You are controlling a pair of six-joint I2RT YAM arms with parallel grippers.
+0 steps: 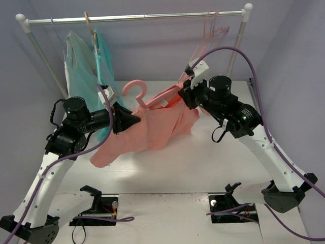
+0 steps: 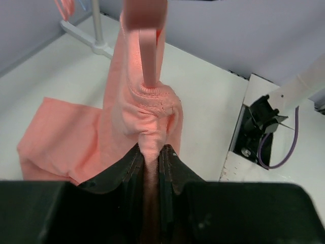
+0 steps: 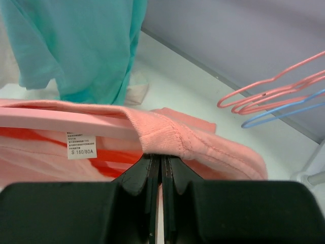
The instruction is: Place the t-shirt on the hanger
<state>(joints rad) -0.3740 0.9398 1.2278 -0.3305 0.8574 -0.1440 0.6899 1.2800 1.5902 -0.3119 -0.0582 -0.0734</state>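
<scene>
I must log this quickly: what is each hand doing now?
Left hand: closed on the t-shirt.
Right hand: closed on the t-shirt, right at the hanger.

A robot lab cell: plain walls (image 1: pixel 152 51), white table (image 1: pixel 203 168), garment rail (image 1: pixel 152 18).

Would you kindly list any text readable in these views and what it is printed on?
"S 160/80A": on the white size tag inside the t-shirt.
The smaller line above it on that tag is too blurred to read.
No other text shows.
</scene>
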